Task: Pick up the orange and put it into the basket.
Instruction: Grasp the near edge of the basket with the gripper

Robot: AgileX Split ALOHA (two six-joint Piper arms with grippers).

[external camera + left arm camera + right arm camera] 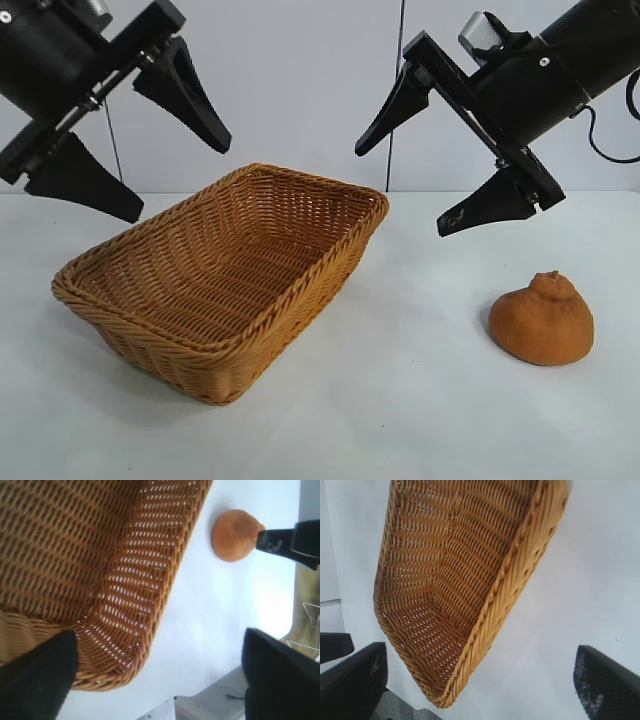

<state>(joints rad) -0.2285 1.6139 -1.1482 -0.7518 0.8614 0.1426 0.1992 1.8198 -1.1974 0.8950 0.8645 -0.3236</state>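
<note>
Sitting at 4 o'clock from the basket (225, 285), the orange (541, 320) is ungrabbed; right gripper (430, 165) and left gripper (135, 150) hover above, jaws spread wide, holding nothing.

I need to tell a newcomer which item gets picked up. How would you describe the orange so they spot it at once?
Start from the big woven wicker basket on the white table. Go to its right, across bare tabletop, below the open right gripper: the orange sits there alone. It is a squat, rough-skinned, dull orange-brown fruit with a knob on top, much smaller than the basket.
</note>
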